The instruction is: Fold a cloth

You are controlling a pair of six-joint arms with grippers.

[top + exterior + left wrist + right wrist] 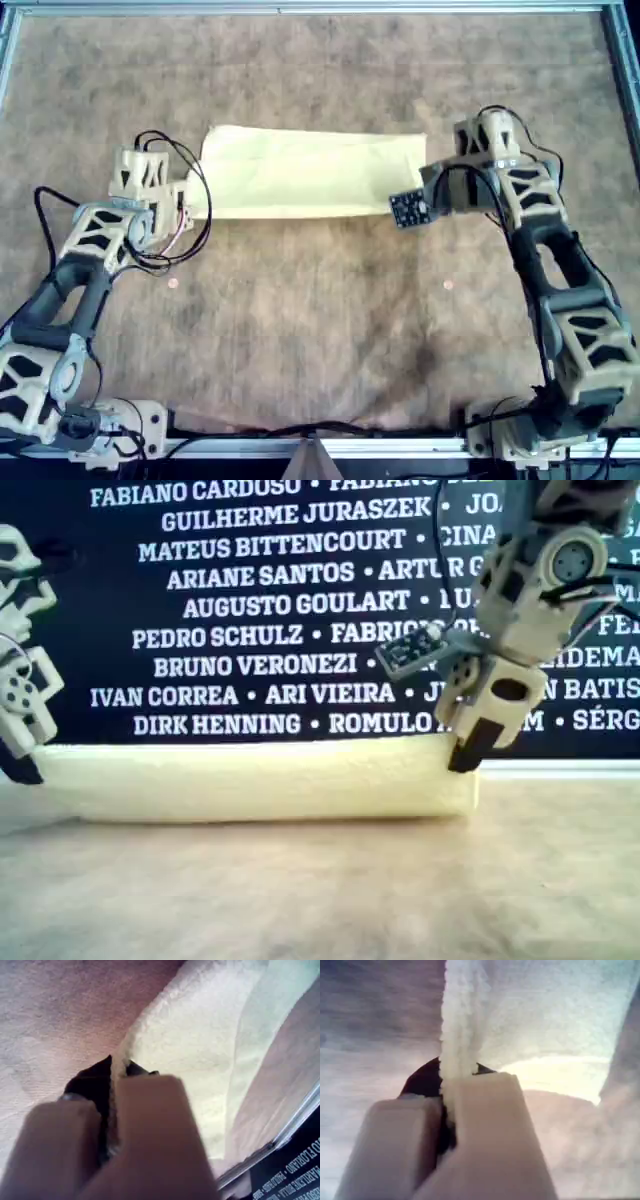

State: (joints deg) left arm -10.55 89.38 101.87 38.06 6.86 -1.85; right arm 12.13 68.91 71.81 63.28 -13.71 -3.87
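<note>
Step in hand: judged to be a fold in progress, with both near corners of the pale yellow, soft, plain fabric cloth (310,172) pinched so the near edge can be carried over the far part.

Doing it well: both arms should be moved together at one height and one pace, so that the held edge is kept taut and level between them; the edge should be laid flush with the far edge before anything is let go, and the release made low, so the corners are not dragged back.

Risk: if one arm is run ahead of the other, a skewed fold or a ridge of wrinkles is likely.

Left gripper (116,1067): its jaws are pressed together on the cloth's corner; in the overhead view it is seen at the cloth's left end.

Right gripper (459,1071): its jaws are pinching a raised ridge of the cloth's edge; in the overhead view it is seen at the cloth's right end.

Cloth's place: it hangs from its lifted edge down to the mottled brown felt-like mat (320,330), stretched between the two grippers, towards the far side of the mat.

Far ground: a dark banner printed with white names (250,610) is seen behind the cloth in the exterior view.
</note>
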